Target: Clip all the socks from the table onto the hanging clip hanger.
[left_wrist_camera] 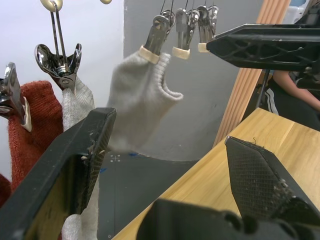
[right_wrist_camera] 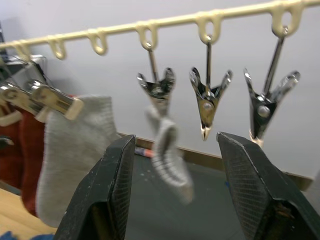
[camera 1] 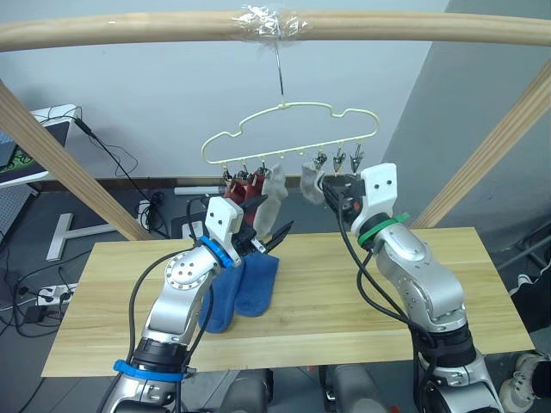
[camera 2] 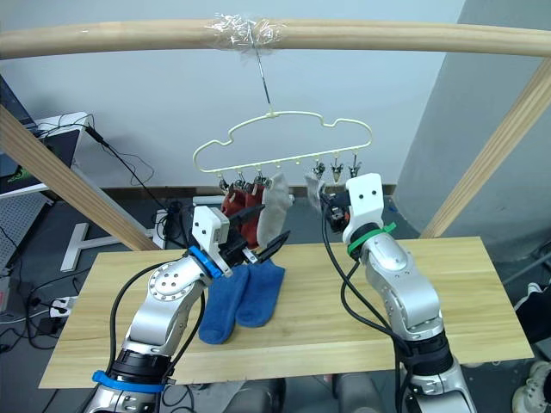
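The left gripper (camera 1: 261, 234) and right gripper (right_wrist_camera: 176, 195) sit closest, both raised over the far half of the surface (camera 1: 465, 284), a long top of light wood planks. The left jaws stand wide apart with nothing between them, just in front of the hung socks. The right jaws are also apart and empty, held just beside the grey sock (right_wrist_camera: 170, 152) that hangs crumpled from its clip.

On the surface lie two blue socks (camera 1: 241, 288) side by side, touching, partly under the left arm.

Above, the hanger (camera 1: 288, 133) hangs by its hook from a round wooden beam (camera 1: 103, 33), the hook wrapped in clear tape (camera 1: 267, 21). Along its bar, on the robot's left, two red socks (camera 1: 247, 188) are clipped next to each other, then a flat grey sock (camera 1: 274, 196), then the crumpled grey one. The last two clips (right_wrist_camera: 235, 102) on the right hang bare.

Slanting wooden posts (camera 1: 60, 163) hold the beam at both sides. Behind is a pale wall (camera 1: 155, 95) with a grey panel (camera 1: 465, 112) on the right. On the dark floor (camera 1: 43, 215) on the left are black cables (camera 1: 112, 155), a white stand (camera 1: 73, 231) and a power strip (camera 1: 53, 294)
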### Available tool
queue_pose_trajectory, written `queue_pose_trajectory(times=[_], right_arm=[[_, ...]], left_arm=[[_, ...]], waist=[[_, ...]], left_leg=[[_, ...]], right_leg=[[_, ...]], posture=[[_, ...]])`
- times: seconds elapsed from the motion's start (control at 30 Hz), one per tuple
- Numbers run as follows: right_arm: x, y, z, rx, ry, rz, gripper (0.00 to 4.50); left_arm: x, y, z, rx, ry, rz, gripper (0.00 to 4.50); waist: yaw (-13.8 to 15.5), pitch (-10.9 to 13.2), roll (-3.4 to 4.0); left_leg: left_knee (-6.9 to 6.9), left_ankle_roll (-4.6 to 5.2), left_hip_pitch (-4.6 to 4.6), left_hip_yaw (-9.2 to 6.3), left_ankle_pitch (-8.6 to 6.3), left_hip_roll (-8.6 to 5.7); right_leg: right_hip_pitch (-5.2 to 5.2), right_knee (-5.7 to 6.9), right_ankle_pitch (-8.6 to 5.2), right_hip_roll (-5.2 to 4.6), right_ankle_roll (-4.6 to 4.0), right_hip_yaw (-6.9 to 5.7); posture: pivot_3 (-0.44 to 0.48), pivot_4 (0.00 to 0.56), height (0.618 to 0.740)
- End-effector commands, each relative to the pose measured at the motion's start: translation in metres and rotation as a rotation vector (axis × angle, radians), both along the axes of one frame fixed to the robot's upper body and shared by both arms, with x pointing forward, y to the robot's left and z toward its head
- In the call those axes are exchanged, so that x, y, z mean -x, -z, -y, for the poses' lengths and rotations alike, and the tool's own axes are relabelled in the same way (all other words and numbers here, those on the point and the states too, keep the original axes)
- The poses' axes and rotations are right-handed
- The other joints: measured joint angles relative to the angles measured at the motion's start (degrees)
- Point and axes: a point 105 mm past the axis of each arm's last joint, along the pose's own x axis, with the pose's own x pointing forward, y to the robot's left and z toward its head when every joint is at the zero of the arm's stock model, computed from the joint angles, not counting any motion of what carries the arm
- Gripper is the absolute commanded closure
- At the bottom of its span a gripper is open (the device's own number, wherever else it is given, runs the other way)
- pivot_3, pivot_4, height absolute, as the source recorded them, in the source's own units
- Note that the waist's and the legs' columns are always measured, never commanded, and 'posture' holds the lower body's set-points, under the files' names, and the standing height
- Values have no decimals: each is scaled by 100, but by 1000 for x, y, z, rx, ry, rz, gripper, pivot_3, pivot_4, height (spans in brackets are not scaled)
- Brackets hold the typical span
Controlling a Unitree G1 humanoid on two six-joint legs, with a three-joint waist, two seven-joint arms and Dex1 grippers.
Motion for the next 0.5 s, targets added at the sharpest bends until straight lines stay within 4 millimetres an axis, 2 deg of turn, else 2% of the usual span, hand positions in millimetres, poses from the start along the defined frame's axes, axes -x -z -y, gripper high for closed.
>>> queue_pose_trajectory(times=[0.03,0.3,0.5], right_arm=[[-3,-20,0,-19,17,81,1798],[-20,-24,1,-29,87,100,1798],[-24,-25,-5,-26,75,109,1798]], left_arm=[[4,-19,2,19,16,64,432],[5,-35,1,25,28,95,432],[7,-36,4,29,29,97,432]], waist=[[-7,0,0],[-4,0,0],[-7,0,0]], left_leg=[[0,0,0,1,0,0],[0,0,0,2,0,-1],[-2,-1,0,2,0,0]], right_leg=[[0,0,0,0,0,0],[-1,2,1,0,-1,2],[-3,3,1,1,-2,1]], posture=[[-53,231,740],[-37,225,740],[-28,220,740]])
